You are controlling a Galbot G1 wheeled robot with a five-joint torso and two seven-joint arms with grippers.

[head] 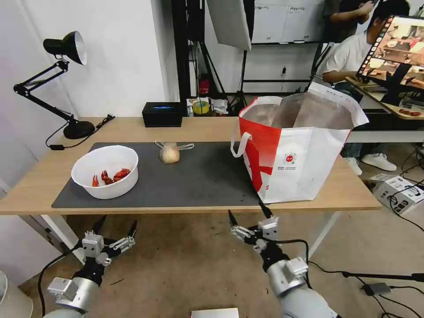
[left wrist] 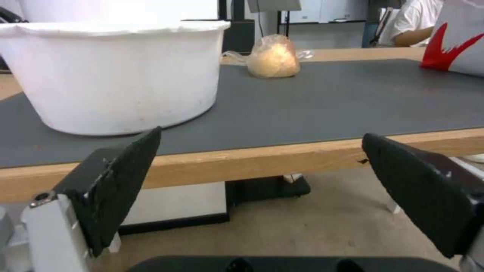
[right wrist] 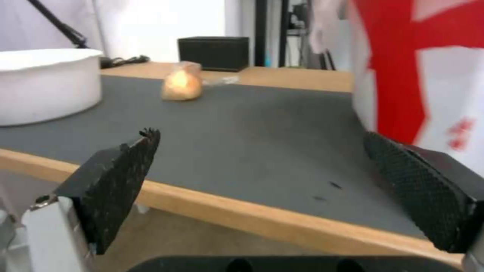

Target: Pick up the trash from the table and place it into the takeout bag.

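both grippers, left (head: 118,226) and right (head: 248,211), are open in front of the table (head: 39,176) edge; crayfish bowl (head: 106,171), knotted bag (head: 170,153) and takeout bag (head: 295,150) sit on top.

A studio-like lab is suggested by a softbox on a stand (head: 229,22), a whiteboard (head: 282,22) and a monitor (head: 397,48) (cables trail across the floor).

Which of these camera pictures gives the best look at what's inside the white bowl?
The head view: it looks down into the white bowl at the red shells. Both wrist views show just its outer wall.
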